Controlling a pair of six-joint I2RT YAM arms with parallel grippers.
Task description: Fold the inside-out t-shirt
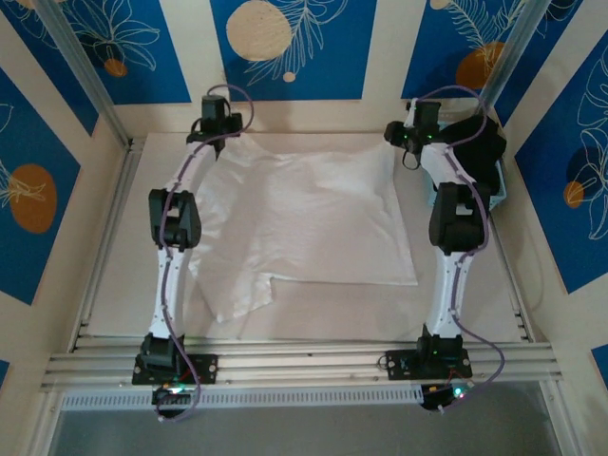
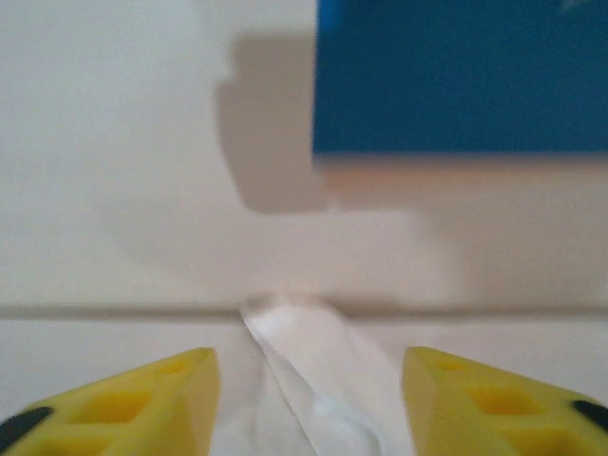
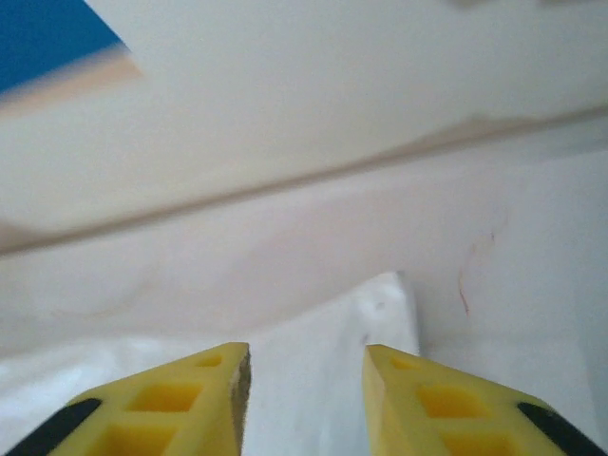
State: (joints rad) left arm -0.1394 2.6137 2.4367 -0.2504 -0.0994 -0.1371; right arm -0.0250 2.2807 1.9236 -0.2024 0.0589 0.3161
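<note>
Right now the inside-out t-shirt [image 1: 304, 218] lies spread flat across the table [image 1: 123, 285] between my two arms, wrinkled, with its near left edge uneven. My left gripper [image 2: 309, 366] hovers at the far left corner, jaws wide apart, a tip of cloth lying between them unclamped. My right gripper [image 3: 306, 356] sits over the far right corner, jaws narrower but parted, clamping nothing. I judge the cloth thin, light and limp. It will sag and drag, so I'd pinch corners or hems on both sides together and lift evenly.
</note>
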